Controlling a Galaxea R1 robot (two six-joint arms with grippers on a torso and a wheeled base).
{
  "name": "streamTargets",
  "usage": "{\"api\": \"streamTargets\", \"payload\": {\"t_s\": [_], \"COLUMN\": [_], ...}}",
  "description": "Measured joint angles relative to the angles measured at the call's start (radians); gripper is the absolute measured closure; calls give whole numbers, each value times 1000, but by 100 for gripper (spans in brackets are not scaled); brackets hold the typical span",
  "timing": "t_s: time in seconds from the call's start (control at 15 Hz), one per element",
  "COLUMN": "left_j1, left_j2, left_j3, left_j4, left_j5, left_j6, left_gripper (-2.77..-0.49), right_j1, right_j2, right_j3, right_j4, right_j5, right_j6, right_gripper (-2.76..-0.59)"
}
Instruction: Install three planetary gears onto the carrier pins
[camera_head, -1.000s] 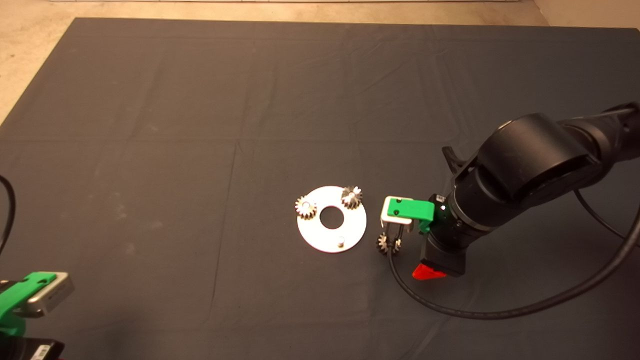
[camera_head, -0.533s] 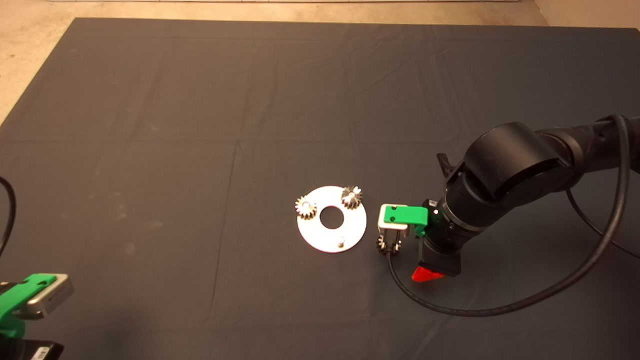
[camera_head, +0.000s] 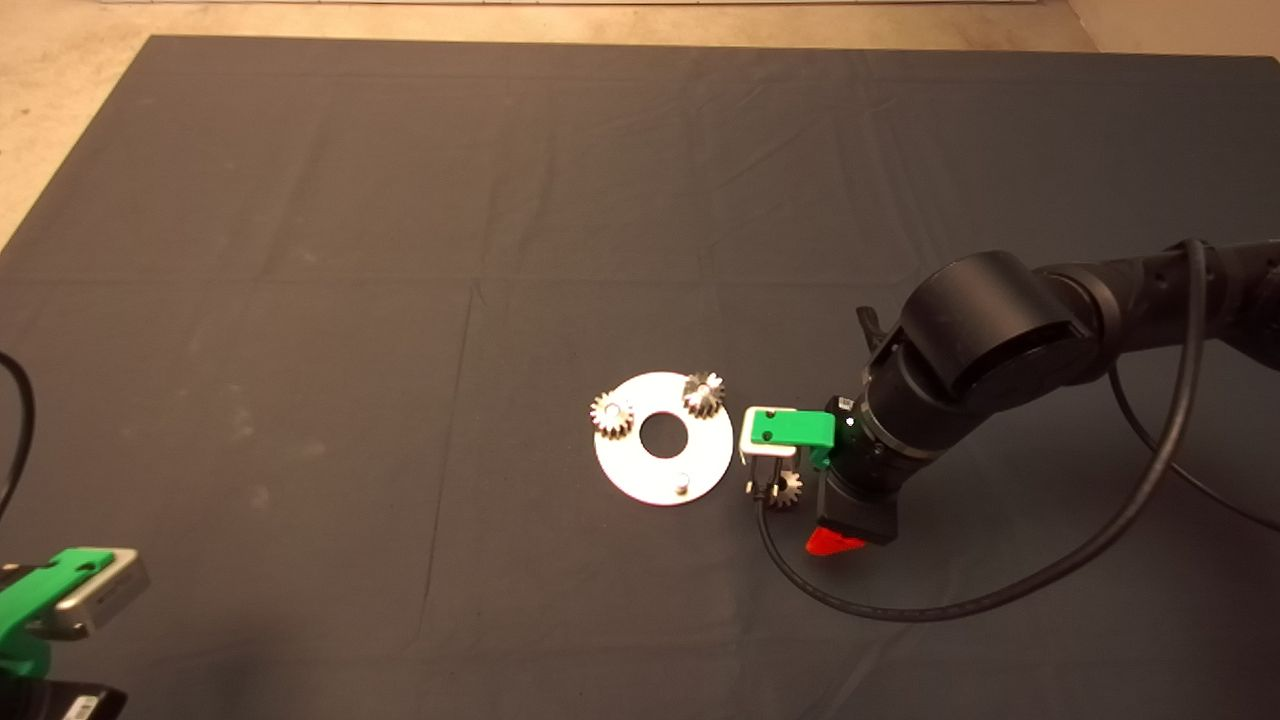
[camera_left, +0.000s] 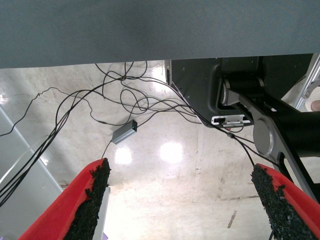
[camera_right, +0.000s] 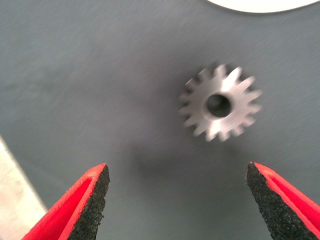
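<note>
Near the middle of the worktop, toward its near edge, a white carrier disc (camera_head: 663, 438) is laid flat on the dark mat (camera_head: 400, 250). Two planetary gears are seated on its pins: one (camera_head: 611, 413) on the disc's left side, the other (camera_head: 704, 394) on its far right side. A third pin (camera_head: 681, 484) on the disc's near side is left bare. Just right of the disc, the third gear (camera_head: 787, 489) is seen lying flat on the mat, clear of the disc rim. The right gripper (camera_head: 778, 482) is held over it with its jaws spread wide; in the right wrist view the gear (camera_right: 220, 102) lies ahead of the two pads (camera_right: 93, 202), untouched and nearer one pad than the other. The left gripper (camera_head: 60, 600) is parked at the near left corner, jaws likewise held apart (camera_left: 180, 200).
</note>
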Motion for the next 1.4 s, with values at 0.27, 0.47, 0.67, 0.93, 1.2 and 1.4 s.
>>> {"api": "streamTargets", "payload": {"t_s": [0.27,0.47,0.67,0.93,1.2,1.4], "left_j1": [0,0,0,0,0,0], "left_j2": [0,0,-9,-25,-27,-27], "left_j3": [0,0,0,0,0,0], "left_j4": [0,0,0,-1,-1,-1], "left_j5": [0,0,0,0,0,0], "left_j6": [8,10,24,42,49,59], "left_gripper": [-202,-202,-202,-202,-202,-202], "right_j1": [-4,-3,-5,-6,-25,-25], "right_j2": [8,14,17,20,20,23], "right_j3": [-8,-8,-9,-9,-10,-10], "right_j4": [-62,-88,-104,-111,-115,-117], "right_j5": [-1,1,0,0,0,0], "right_j6": [-1,-4,-4,-4,-4,-4], "right_gripper": [-202,-202,-202,-202,-202,-202]}}
